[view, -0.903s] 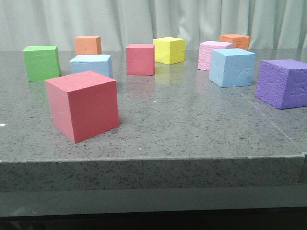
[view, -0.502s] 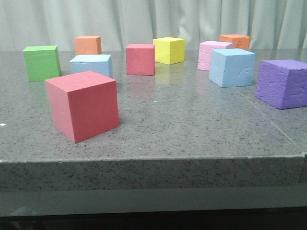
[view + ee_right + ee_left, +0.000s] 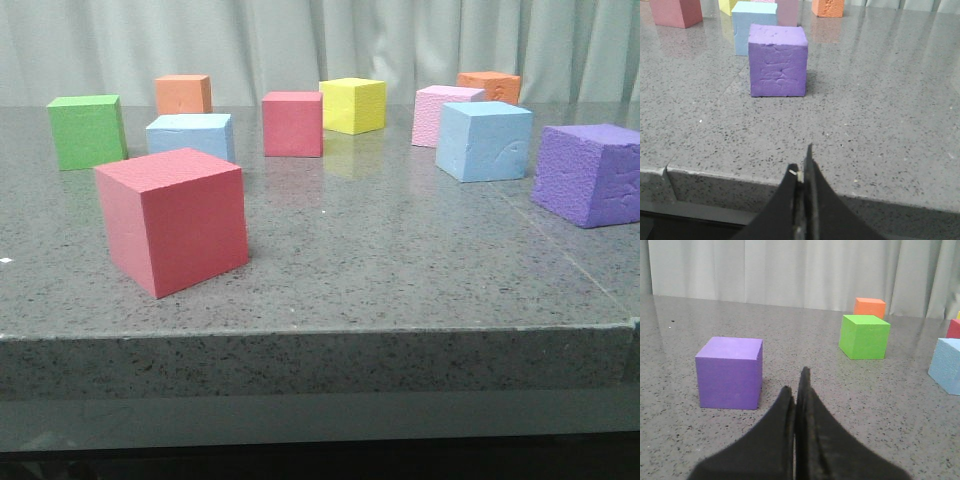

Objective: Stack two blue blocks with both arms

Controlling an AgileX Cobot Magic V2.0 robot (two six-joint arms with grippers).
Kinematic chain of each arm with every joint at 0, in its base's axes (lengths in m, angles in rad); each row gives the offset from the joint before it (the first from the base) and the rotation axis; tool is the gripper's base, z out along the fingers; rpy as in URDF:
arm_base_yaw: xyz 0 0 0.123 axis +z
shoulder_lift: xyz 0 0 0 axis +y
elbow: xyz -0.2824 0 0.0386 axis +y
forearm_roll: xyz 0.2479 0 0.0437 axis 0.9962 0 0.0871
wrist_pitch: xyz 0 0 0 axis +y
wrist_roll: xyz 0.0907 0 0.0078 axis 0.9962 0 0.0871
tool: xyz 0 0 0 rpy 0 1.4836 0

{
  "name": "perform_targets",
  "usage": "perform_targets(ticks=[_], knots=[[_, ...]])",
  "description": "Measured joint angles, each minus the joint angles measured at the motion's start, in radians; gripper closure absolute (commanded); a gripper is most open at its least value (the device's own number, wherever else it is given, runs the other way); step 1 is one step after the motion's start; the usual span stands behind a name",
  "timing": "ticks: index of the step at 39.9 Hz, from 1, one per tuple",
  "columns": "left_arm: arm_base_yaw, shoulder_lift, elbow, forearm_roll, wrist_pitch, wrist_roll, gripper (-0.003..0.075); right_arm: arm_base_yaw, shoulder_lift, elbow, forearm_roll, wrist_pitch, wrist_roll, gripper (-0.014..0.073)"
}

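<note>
Lying apart from left hand [image 3: 799, 390]: blue block [image 3: 946, 365]

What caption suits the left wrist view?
Shut left tool near a purple foam cube, a green foam cube beyond.

Soft, even light is falling from above; the polished surface [image 3: 400, 260] is showing faint reflections and weak shadows. Both wrist views are blurring the dark end effectors.

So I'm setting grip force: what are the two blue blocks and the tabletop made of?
Both blue blocks, left and right, look like matte foam: grainy faces, creases on the right one. The tabletop seems polished speckled stone, faintly reflecting the cubes.
</note>
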Motion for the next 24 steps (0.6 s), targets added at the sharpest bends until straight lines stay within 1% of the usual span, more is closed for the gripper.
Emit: perform_targets(ticks=[13,20,24], knots=[[0.000,0.000,0.000,0.000,0.000,0.000,0.0741,0.000,0.000,0.000,0.000,-0.003,0.000,0.0661],[0.000,0.000,0.000,0.000,0.000,0.000,0.0741,0.000,0.000,0.000,0.000,-0.058,0.000,0.0661],[0.000,0.000,0.000,0.000,-0.028,0.000,0.0741,0.000,0.000,0.000,0.000,-0.104,0.000,0.0661]])
